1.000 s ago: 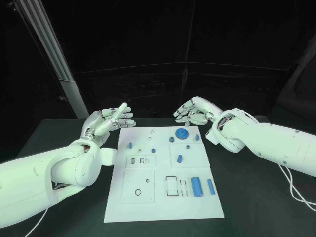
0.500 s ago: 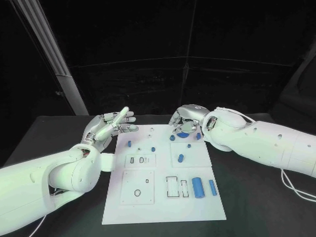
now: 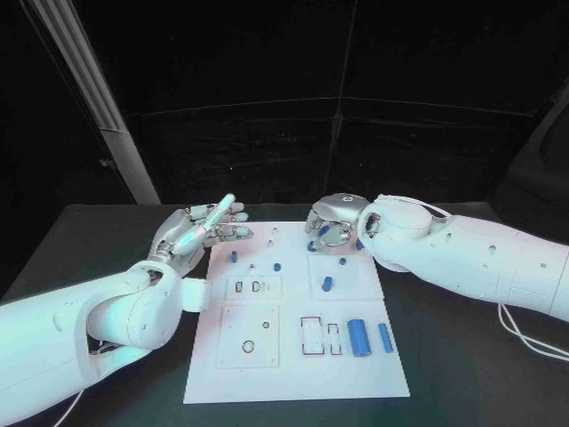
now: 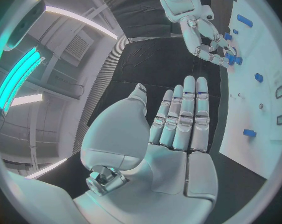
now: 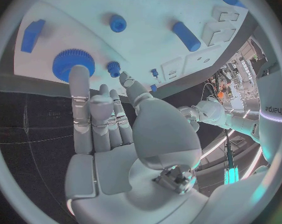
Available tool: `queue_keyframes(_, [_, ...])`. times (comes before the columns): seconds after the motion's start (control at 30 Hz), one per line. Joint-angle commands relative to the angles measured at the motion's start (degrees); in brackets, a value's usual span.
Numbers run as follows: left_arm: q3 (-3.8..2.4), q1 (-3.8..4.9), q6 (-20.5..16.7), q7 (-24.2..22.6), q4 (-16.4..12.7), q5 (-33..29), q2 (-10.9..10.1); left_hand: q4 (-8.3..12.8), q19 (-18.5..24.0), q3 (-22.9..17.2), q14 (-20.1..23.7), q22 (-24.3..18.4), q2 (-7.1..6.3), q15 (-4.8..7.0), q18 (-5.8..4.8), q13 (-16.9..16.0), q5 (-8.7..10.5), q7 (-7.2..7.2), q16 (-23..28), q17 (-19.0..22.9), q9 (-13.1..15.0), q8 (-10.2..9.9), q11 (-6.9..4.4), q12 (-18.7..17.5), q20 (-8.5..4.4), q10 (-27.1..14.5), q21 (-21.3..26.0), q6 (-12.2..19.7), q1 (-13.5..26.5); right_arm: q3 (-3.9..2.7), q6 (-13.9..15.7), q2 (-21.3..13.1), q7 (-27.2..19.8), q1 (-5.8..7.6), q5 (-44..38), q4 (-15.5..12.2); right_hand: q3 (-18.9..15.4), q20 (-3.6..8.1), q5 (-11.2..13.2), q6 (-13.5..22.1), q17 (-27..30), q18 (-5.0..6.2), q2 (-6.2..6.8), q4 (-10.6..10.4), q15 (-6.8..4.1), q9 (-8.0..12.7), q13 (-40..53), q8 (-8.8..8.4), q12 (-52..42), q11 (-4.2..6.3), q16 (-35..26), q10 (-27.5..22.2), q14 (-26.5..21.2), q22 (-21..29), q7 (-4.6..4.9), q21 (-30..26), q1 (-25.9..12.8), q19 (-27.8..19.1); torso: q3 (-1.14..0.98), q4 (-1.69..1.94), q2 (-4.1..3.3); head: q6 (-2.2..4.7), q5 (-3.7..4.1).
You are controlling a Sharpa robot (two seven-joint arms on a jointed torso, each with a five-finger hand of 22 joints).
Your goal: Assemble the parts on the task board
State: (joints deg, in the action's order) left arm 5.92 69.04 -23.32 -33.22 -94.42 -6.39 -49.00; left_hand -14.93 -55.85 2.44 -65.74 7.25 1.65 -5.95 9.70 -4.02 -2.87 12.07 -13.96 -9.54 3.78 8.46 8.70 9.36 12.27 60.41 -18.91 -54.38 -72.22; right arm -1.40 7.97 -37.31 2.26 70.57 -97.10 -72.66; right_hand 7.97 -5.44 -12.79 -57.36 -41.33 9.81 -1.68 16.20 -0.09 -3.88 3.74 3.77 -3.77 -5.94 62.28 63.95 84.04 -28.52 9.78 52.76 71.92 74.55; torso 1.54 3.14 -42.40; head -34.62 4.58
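**Inspector A:** Right hand [image 3: 332, 224]?

**Inspector B:** Over the far end of the task board [image 3: 298, 374], palm down. In the right wrist view its fingers [image 5: 80, 92] lie side by side, one fingertip touching the large blue gear [image 5: 72, 62]; the thumb tip sits just beside a small blue gear [image 5: 113, 67]. Nothing is gripped.

**Inspector A:** Left hand [image 3: 200, 227]?

**Inspector B:** Raised beside the board's far left corner, holding nothing. The left wrist view shows its fingers [image 4: 189, 112] straight and close together, thumb apart.

**Inspector A:** Other parts?

**Inspector B:** A blue cylinder [image 3: 356, 334] and a slimmer blue pin [image 3: 385, 336] lie at the board's near right; small blue pieces sit mid-board, nearer the far end.
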Motion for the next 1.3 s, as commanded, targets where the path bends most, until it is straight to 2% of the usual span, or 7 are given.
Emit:
queue_keyframes(0.03, [-0.04,0.1,1.3,0.1,-0.1,0.0,0.0,0.0,-0.3,0.4,-0.3,-0.1,0.57,-0.01,0.8,0.1,-0.05,0.24,0.4,-0.1,0.0,-0.3,0.32,-0.3,0.02,-0.1,0.4,-0.3,0.1,-0.03,-3.2,0.3,0.2,0.14,-1.3,0.4,0.6,-0.38,0.3,-0.6,-0.6,-0.36,-0.25,0.0,0.3,-0.1,-0.1,0.05,0.0,0.08,0.7,-0.4,1.0,-0.7,0.06,0.7,-0.3,-0.2,0.05,0.01,-0.28,0.11,-0.09])
queue_keyframes(0.23, [-0.04,0.1,1.3,0.1,-0.2,0.0,0.0,0.0,-0.3,0.4,-0.3,-0.1,0.57,-0.01,0.8,0.1,-0.05,0.24,0.4,-0.1,0.0,-0.3,0.32,-0.3,0.02,-0.1,0.4,-0.3,0.1,-0.02,-3.9,0.7,-0.1,0.14,-1.2,0.9,1.9,-0.4,0.4,-1.6,-3.4,-0.68,-0.93,0.0,0.25,-0.1,-0.1,0.22,-0.2,0.26,3.1,0.0,1.0,-3.8,-0.13,3.3,-0.1,0.2,0.08,-0.03,-0.46,-0.04,-0.09])
queue_keyframes(0.43, [-0.04,0.11,1.4,0.2,-0.2,0.0,0.0,0.0,-0.3,0.4,-0.3,-0.1,0.57,-0.01,0.8,0.1,-0.05,0.24,0.4,-0.1,0.0,-0.3,0.32,-0.3,0.02,-0.1,0.4,-0.3,0.1,-0.02,-4.3,0.9,-0.6,0.13,-1.2,0.9,4.7,-0.3,1.9,-2.7,-5.6,-1.0,-2.08,0.1,0.08,-0.1,-0.2,0.2,-0.1,0.52,5.2,1.0,0.9,-6.8,-0.43,5.8,0.1,0.4,0.11,-0.01,-0.76,-0.15,-0.12])
queue_keyframes(0.77, [-0.04,0.11,1.4,0.3,-0.1,0.0,0.1,0.0,-0.3,0.5,-0.4,-0.1,0.57,-0.01,0.81,0.1,-0.04,0.26,0.4,-0.1,0.0,-0.4,0.34,-0.3,0.02,-0.1,0.4,-0.3,0.1,-0.01,-5.0,1.3,-0.9,0.13,-1.0,1.3,9.1,-0.25,2.5,-4.0,-7.4,-1.32,-2.84,-0.1,-0.03,-0.1,-0.2,0.18,-0.1,0.75,7.1,2.3,0.7,-9.8,-0.61,8.5,-0.2,0.4,0.24,-0.09,-1.0,-0.51,-0.2])
queue_keyframes(0.97, [-0.04,0.11,1.4,0.4,0.0,0.0,0.1,0.0,-0.3,0.5,-0.4,-0.1,0.57,-0.01,0.81,0.1,-0.04,0.26,0.4,-0.1,0.0,-0.4,0.34,-0.3,0.02,-0.1,0.4,-0.3,0.1,-0.01,-5.5,1.5,-1.0,0.12,-0.9,1.4,11.7,-0.18,2.9,-4.9,-7.9,-1.42,-2.61,-0.3,-0.13,-0.2,-0.1,0.18,-0.1,0.93,7.8,3.2,0.5,-10.9,-0.77,9.6,-0.6,0.2,0.28,-0.1,-1.08,-0.86,-0.24])
queue_keyframes(1.07, [-0.04,0.11,1.5,0.5,0.0,0.0,0.1,0.0,-0.3,0.5,-0.4,-0.1,0.57,-0.01,0.81,0.1,-0.04,0.26,0.4,-0.1,0.0,-0.4,0.34,-0.3,0.02,-0.1,0.4,-0.3,0.1,-0.01,-3.7,1.5,-0.9,0.12,-0.9,1.4,12.8,-0.07,3.0,-5.8,-8.3,-1.57,-2.65,-0.5,-0.37,-0.3,0.0,0.45,-0.3,1.2,8.2,4.3,0.5,-12.2,-1.09,10.6,-0.7,0.4,0.27,-0.12,-1.07,-1.0,-0.19])
queue_keyframes(1.3, [-0.05,0.11,1.6,0.6,0.1,0.0,0.0,0.1,-0.3,0.6,-0.4,-0.1,0.58,-0.01,0.81,0.1,-0.05,0.27,0.4,-0.2,0.0,-0.4,0.35,-0.4,0.02,-0.1,0.4,-0.3,0.0,-0.02,5.2,0.5,-1.1,0.11,0.4,-0.5,14.3,0.44,3.3,-7.6,-9.1,-2.09,-2.34,-1.0,-0.86,-0.7,0.1,0.9,-0.7,1.87,9.0,6.4,0.6,-15.9,-1.66,13.2,-0.9,1.5,0.42,-0.1,-1.14,-0.55,-0.25])
